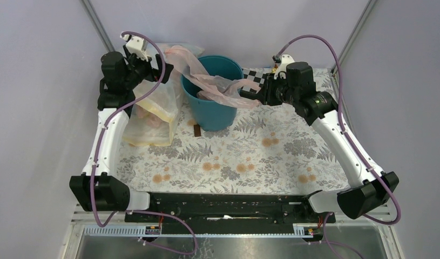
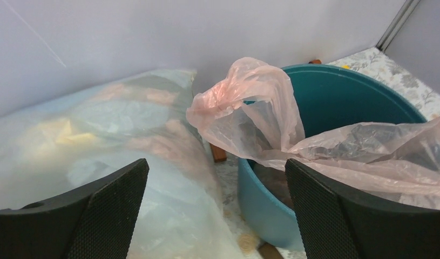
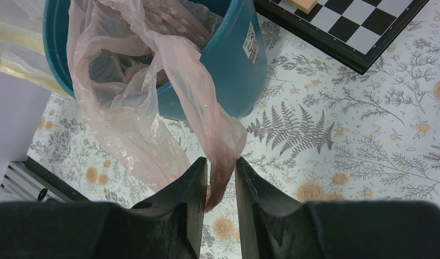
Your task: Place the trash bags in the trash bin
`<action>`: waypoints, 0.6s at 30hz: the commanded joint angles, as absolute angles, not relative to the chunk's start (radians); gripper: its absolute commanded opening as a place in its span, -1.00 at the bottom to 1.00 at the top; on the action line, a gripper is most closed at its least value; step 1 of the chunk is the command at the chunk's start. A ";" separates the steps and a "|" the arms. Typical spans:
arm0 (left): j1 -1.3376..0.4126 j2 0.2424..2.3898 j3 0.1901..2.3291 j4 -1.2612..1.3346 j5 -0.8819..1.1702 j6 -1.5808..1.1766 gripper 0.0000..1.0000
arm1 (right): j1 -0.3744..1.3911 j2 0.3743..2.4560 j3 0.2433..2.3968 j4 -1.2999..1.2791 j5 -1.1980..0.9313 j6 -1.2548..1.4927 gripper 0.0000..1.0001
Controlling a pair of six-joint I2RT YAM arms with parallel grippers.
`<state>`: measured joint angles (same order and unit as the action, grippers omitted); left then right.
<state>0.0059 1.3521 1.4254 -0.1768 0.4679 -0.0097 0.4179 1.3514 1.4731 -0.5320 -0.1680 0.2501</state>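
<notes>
Presently, item by item:

- Trash bag (image 1: 217, 83): one pale pink film bag. Its long axis runs from the upper left of the top view down to right of centre, slung across the mouth of the trash bin (image 1: 209, 116). The middle sags inside; both ends lie outside the rim.
- Right hand (image 3: 220, 178): clenched on the bag's lower tail, the film pinched between nearly closed fingers. It hangs above the worktop (image 1: 250, 156), just outside the bin wall. The bin mouth lies toward the upper left of its own wrist view.
- Left hand (image 2: 216, 162): released, fingers wide apart and nothing between them. The bag's other end rises ahead of it over the rim.
- Sack (image 1: 150, 113): large, clear and stuffed, standing beside the bin under the left hand.
- Judgement: the right hand is the nearer and holds the bag, so the tail must travel back over the rim to drop in.
</notes>
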 commanded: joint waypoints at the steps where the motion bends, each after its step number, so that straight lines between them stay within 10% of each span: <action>1: -0.014 1.373 1.470 -0.107 0.563 0.180 0.98 | 0.414 1.357 1.524 -0.537 -0.186 0.229 -0.35; 12: -0.019 1.565 1.676 -0.153 0.647 0.274 0.85 | 0.414 1.362 1.541 -0.547 -0.193 0.226 -0.35; 18: -0.032 1.614 1.708 -0.200 0.690 0.288 0.18 | 0.414 1.364 1.548 -0.548 -0.189 0.225 -0.35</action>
<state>-0.0212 1.6081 1.6650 -0.1928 0.6205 0.2447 0.4179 1.3609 1.5047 -0.5488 -0.1768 0.2390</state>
